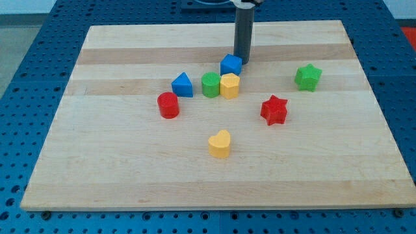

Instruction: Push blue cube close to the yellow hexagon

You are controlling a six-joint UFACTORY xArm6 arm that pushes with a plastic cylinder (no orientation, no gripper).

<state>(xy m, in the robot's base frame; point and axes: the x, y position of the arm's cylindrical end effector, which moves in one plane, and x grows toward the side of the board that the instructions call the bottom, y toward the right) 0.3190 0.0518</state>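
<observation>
The blue cube (230,64) sits on the wooden board, just above the yellow hexagon (229,85) and almost touching it. My tip (242,60) stands at the cube's upper right edge, touching or nearly touching it. The rod rises straight up toward the view's top.
A green cylinder (210,85) touches the hexagon's left side. A blue triangle (182,84) and a red cylinder (168,105) lie further left. A red star (273,110), a green star (308,77) and a yellow heart (220,143) lie apart. The board's (97,162) edges frame all.
</observation>
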